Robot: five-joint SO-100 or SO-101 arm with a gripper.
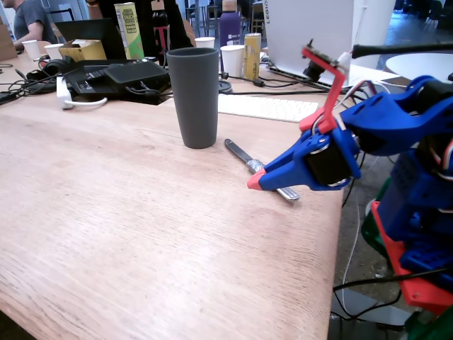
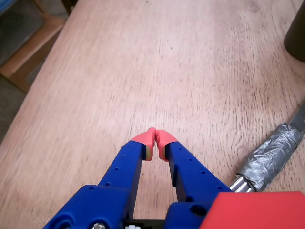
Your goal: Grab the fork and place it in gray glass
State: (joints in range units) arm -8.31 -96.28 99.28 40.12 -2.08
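Observation:
The gray glass [image 1: 196,95] stands upright on the wooden table [image 1: 106,212]; the wrist view catches only its dark edge [image 2: 296,28] at the top right. A slim silver utensil [image 1: 243,157] with crinkled tape round its middle lies to the glass's right. It is probably the fork [image 2: 272,155], but no tines show clearly. My blue gripper [image 1: 255,182] with red tips is shut and holds nothing. It sits low over the table, covering part of the utensil in the fixed view. In the wrist view the gripper [image 2: 155,138] points at bare wood, with the utensil off to its right.
A white keyboard [image 1: 269,108], black electronics with cables [image 1: 120,78], white paper cups [image 1: 232,60], cans and a purple bottle [image 1: 228,25] crowd the far side behind the glass. The table's right edge [image 1: 338,234] runs beside the arm's base. A wooden frame [image 2: 28,57] shows below the table's left edge.

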